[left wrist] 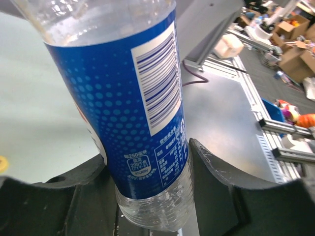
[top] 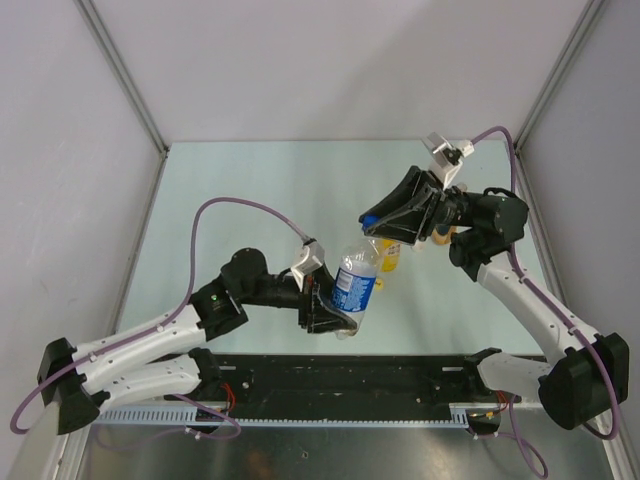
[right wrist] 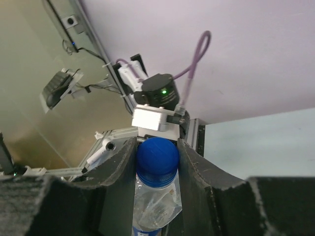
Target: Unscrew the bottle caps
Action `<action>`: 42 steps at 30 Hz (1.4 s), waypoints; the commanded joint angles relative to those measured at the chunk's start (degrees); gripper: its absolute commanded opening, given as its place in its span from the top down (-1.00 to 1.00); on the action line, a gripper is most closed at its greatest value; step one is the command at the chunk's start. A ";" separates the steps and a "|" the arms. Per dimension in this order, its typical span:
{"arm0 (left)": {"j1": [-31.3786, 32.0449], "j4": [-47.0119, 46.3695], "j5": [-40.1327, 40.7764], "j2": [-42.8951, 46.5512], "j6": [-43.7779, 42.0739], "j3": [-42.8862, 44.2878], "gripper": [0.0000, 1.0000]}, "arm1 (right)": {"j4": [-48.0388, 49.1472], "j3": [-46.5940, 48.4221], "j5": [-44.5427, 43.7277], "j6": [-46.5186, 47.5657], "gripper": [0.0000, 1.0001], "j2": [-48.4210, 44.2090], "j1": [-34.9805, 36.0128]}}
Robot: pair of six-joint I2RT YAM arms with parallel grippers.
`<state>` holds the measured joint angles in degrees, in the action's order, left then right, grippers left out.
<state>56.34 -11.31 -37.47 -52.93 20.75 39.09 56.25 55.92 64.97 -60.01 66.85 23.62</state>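
The clear bottle with the blue label (top: pixel 354 287) is held tilted above the table by my left gripper (top: pixel 330 310), which is shut on its lower body (left wrist: pixel 128 98); the fingers (left wrist: pixel 216 187) press its ribbed base. My right gripper (top: pixel 378 226) is shut on the bottle's blue cap (right wrist: pixel 157 156), one finger (right wrist: pixel 194 167) on each side, with the clear neck (right wrist: pixel 153 199) below. The cap is mostly hidden by the fingers in the top view. A yellow bottle (top: pixel 391 258) stands just behind the grippers. Something orange (top: pixel 443 235) shows under the right arm. The yellow and whitish caps are in view.
The pale green table (top: pixel 260 180) is fenced by metal frame rails (top: pixel 120 70) at the left and right. Purple cables (top: pixel 230 205) loop over both arms. A black rail with the arm bases (top: pixel 350 375) runs along the near edge.
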 commanded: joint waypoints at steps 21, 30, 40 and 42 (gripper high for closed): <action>-1.30 -8.23 -6.00 0.25 0.44 -1.17 0.72 | 21.47 -1.08 2.49 -6.94 -0.90 0.18 -0.06; -1.45 1.71 1.22 0.82 -5.02 -0.43 0.73 | 14.23 -2.22 -3.35 -2.80 -0.99 -3.63 -3.08; -1.41 12.95 14.72 2.11 -9.45 0.39 0.77 | -23.26 -1.54 -23.09 17.49 -0.99 -14.80 -6.03; -1.25 14.07 18.05 2.45 -9.93 0.64 0.77 | -28.97 -0.53 -24.88 19.06 -0.99 -14.97 -6.04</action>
<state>55.20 -0.25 -27.44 -52.36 13.76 38.20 44.49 52.99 48.75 -48.93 52.64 17.87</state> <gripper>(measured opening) 0.559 0.992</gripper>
